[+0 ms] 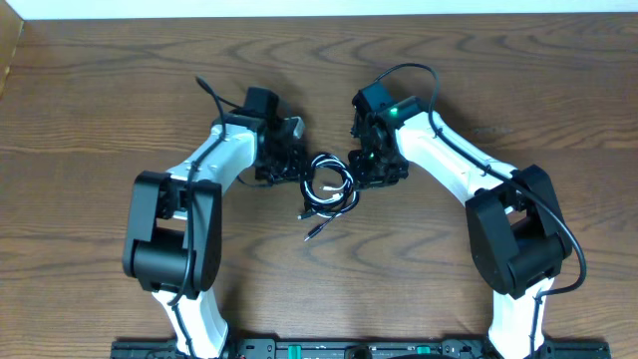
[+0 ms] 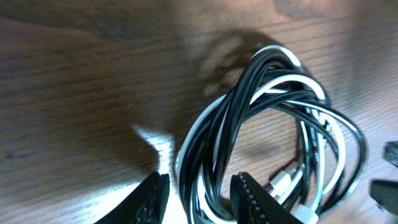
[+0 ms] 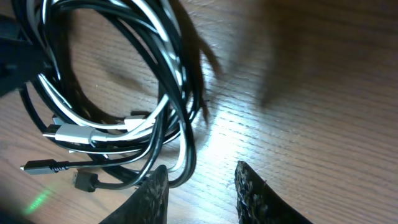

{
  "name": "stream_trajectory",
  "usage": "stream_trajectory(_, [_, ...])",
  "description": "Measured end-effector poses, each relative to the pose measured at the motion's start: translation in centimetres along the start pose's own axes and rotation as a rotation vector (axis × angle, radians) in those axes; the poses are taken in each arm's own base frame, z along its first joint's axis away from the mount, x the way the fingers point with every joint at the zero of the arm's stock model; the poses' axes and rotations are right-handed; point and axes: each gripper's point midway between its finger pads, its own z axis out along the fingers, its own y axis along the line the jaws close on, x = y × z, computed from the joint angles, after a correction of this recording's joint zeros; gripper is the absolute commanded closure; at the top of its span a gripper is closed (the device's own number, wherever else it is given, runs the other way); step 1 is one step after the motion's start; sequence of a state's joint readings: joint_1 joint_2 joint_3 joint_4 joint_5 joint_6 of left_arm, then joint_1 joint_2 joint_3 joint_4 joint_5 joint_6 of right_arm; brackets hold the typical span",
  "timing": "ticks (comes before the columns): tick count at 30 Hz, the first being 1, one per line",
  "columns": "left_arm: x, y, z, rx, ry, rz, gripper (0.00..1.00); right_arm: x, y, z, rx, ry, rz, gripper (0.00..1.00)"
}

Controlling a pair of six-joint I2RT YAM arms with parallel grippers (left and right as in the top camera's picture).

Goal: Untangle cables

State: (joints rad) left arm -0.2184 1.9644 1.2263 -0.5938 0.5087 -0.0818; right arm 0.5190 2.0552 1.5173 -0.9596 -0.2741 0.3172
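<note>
Right now, you are looking at the cables lying as one coiled bundle on the wooden table, right between the two grippers in the middle of the overhead view. The black cable and the white cable are looping round together and crossing over each other several times, so the coil is sitting thoroughly tangled.

Your left gripper is sitting at the bundle's left edge. Its jaws are standing parted, and several strands of both colours are running through the gap between them. The strands are nearly filling that gap, yet they are showing no sign of being squeezed, so you are seeing a released grip rather than a clamped one.

Your right gripper is sitting at the opposite edge of the coil, jaws likewise spread. Only the outermost curve of the loop is passing just inside one of them, and bare wood is showing across the rest of the gap.

In the right wrist view, a white plug is lying inside the loop, and a black plug is lying just below it near the coil's rim. From above, a loose black tail is trailing out of the bundle toward the robot's base, lying flat on the table.
</note>
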Motion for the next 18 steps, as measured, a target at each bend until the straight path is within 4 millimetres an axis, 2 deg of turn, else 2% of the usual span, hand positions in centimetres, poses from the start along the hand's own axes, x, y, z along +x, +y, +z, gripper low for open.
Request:
stream_trajectory(11, [0.1,0.3,0.5,-0.035,0.003,-0.008,0.64,0.8,1.3,0.8,0.092,-0.010,-0.079,0.70])
stream_trajectory(15, [0.0,0.4,0.5,-0.039,0.001,-0.015,0.64,1.2,0.7,1.8,0.136,0.012,-0.082,0.75])
stream_trajectory(18, [0.0,0.4,0.5,-0.039,0.002,-0.016,0.64,2.1,-0.6,3.5,0.184,0.073,-0.068,0.75])
